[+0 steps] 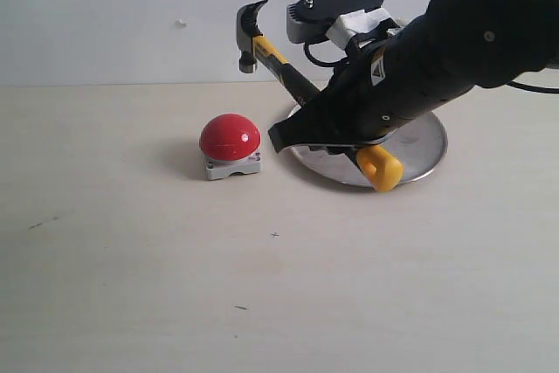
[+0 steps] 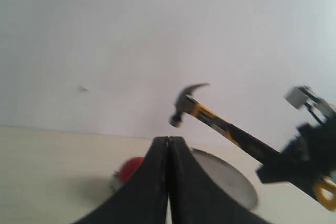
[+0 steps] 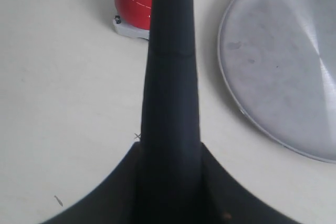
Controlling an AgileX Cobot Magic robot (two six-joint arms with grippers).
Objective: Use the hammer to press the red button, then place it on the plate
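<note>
The hammer (image 1: 281, 65) is being gripped by the right hand (image 1: 301, 131) around the lower part of its black handle. The yellow end is sticking out behind that hand, over the near rim of the plate (image 1: 428, 148). The hammer is being held tilted, with its dark head raised in the air above the red button (image 1: 230, 137) and apart from it. A yellow band is showing just below the head. The left hand (image 2: 168, 144) is being held shut, its fingers pressed together.
</note>
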